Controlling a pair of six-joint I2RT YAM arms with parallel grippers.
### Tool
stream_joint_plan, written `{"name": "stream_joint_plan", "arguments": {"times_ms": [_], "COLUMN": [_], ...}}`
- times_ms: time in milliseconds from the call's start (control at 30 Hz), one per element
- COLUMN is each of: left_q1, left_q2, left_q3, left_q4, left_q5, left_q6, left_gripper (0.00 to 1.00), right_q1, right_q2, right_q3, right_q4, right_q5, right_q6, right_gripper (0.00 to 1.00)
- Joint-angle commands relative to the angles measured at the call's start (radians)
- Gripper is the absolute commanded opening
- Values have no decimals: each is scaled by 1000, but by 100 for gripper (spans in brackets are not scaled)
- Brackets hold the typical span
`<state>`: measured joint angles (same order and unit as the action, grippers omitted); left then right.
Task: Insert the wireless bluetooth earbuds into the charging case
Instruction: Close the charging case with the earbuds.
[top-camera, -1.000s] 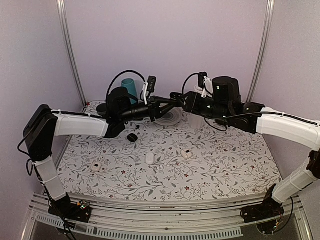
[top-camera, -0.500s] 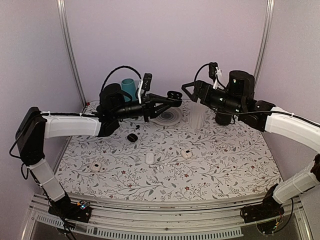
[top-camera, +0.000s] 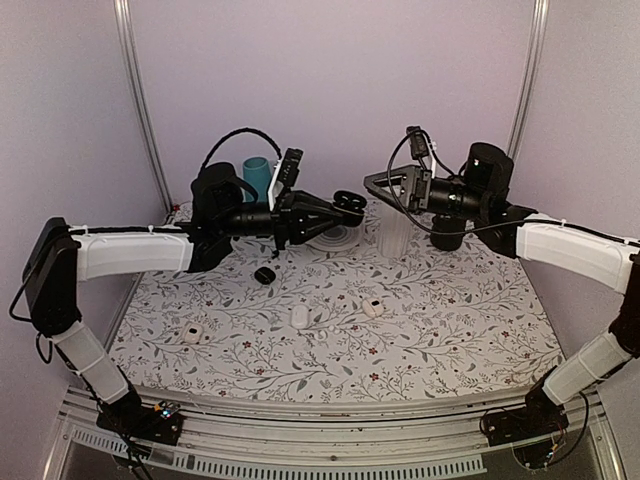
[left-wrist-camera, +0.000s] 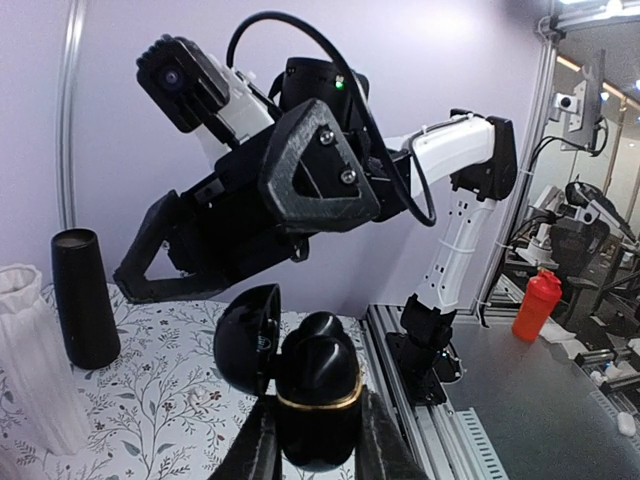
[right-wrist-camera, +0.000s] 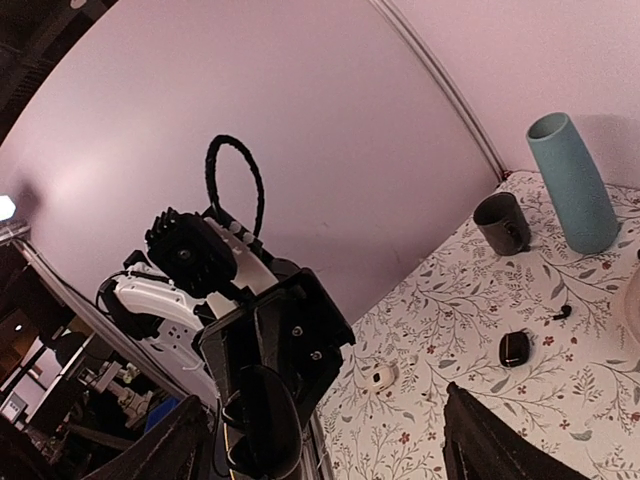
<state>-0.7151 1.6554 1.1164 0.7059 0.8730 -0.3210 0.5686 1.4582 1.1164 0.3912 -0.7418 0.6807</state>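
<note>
Well above the table (top-camera: 450, 330), the left gripper (left-wrist-camera: 320, 425) pinches an open black case (left-wrist-camera: 318, 380) with its lid hinged back. Glossy black lumps fill its mouth; whether they are buds I cannot tell. Facing it, just apart, the right gripper (top-camera: 371, 184) stands wide, with nothing between its fingers. Below on the table lie a second black case (top-camera: 265, 275) and three white cases (top-camera: 299, 316). A tiny black bud (right-wrist-camera: 563, 313) lies near the teal vase (right-wrist-camera: 572, 180).
</note>
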Motion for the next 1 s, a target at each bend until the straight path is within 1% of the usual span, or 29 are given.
{"name": "stream_joint_plan", "arguments": {"times_ms": [0,133,233,567,967], "left_q1": [0,-1,-1,-1,-1], "left_q2": [-31,-31,-31,-26,-17], "left_q3": [3,4,3,4,2], "left_q4": [-31,-36,-35,-41,-50], "left_q5": [47,41,34,-8,-29], "left_q6": [24,27,29,33,27], "left_gripper": [0,0,0,0,0], "right_q1": [2,5,16,50,56], "right_q2": [42,69,79,81,56], "right_q3": [-17,-29,-29,-11,-9], "right_q4": [195,265,277,261,243], "right_q5": [-201,-256,-274,-290,-277], "right_q6": [106,167,187,167,134], "right_gripper": [79,78,78,78,77]}}
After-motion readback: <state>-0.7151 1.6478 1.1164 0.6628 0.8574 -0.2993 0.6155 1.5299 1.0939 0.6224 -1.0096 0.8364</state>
